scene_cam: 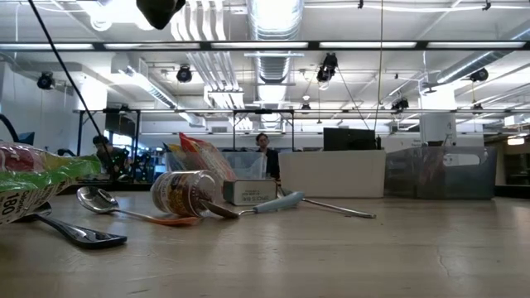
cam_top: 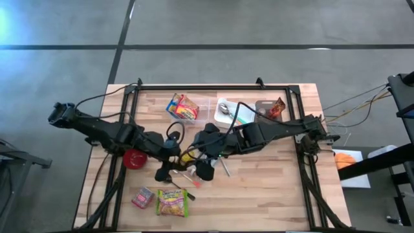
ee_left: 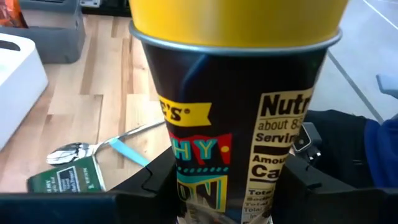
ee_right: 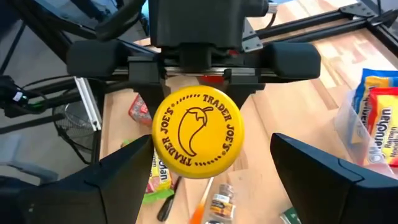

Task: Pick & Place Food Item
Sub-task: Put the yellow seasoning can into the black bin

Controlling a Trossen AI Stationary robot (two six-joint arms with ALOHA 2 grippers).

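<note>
The left gripper (cam_top: pixel 183 155) held a dark can with a yellow lid (ee_right: pixel 197 134) above the middle of the table (cam_top: pixel 272 188). The right gripper (ee_right: pixel 205 171) stood wide open just beside it, its fingers (ee_right: pixel 323 177) on either side of the lid, not touching.

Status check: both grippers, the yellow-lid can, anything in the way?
Left gripper shut on yellow-lid can, held above table centre. Right gripper open, jaws either side of the lid, not closed. Spoon lies below; nothing between.
</note>
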